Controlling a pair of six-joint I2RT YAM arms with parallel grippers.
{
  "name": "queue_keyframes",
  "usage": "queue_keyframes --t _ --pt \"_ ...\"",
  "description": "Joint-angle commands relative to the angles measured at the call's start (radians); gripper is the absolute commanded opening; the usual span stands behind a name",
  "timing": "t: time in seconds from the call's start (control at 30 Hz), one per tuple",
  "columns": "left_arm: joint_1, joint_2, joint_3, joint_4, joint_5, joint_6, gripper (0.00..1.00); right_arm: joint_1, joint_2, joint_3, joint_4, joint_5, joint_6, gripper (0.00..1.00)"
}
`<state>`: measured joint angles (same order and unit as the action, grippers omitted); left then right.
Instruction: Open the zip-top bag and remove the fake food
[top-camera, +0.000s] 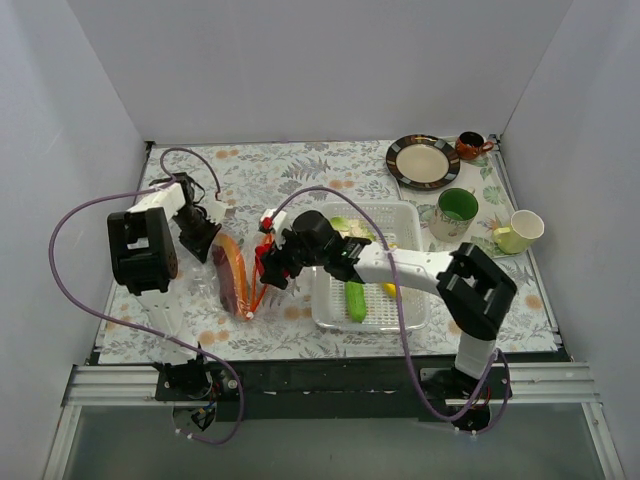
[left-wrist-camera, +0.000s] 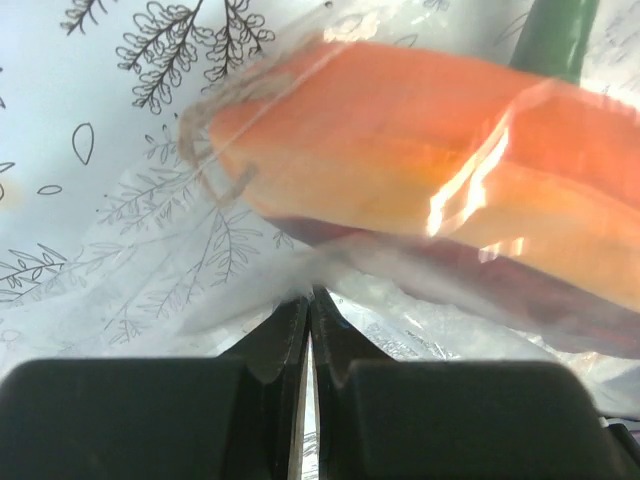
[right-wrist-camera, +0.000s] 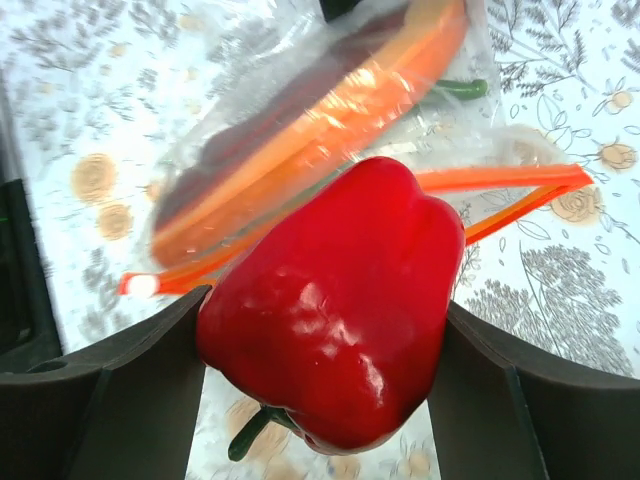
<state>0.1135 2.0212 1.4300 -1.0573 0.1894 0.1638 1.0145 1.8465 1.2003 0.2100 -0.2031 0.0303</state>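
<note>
The clear zip-top bag (top-camera: 232, 275) lies left of the white tray, its orange-red zip strip (right-wrist-camera: 500, 185) open toward my right gripper. An orange piece (left-wrist-camera: 420, 180), a dark red-brown piece (right-wrist-camera: 240, 150) and a dark green chili (right-wrist-camera: 462, 89) are inside it. My left gripper (left-wrist-camera: 309, 302) is shut on the bag's far plastic edge. My right gripper (right-wrist-camera: 325, 330) is shut on the red pepper (right-wrist-camera: 335, 300), just outside the bag mouth, above the table. A green cucumber (top-camera: 356, 300), a yellow piece (top-camera: 388, 290) and a pale cabbage (top-camera: 345, 226) lie in the tray.
The white perforated tray (top-camera: 412, 306) stands right of the bag. Behind it are a brown-rimmed plate (top-camera: 423, 162) and a small brown cup (top-camera: 469, 146); right of it are a green cup (top-camera: 456, 212) and a pale yellow cup (top-camera: 520, 231). White walls enclose the table.
</note>
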Motion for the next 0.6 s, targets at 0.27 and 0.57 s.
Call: queue_keyframes --t 0.27,0.57 --pt "0.011 0.071 -0.137 0.204 -0.015 0.017 0.00 -0.132 -0.451 -0.223 -0.268 0.660 0.138 0.05" --pt "0.002 0.080 -0.109 0.194 0.007 0.016 0.00 -0.182 -0.326 -0.107 -0.495 0.696 0.123 0.98"
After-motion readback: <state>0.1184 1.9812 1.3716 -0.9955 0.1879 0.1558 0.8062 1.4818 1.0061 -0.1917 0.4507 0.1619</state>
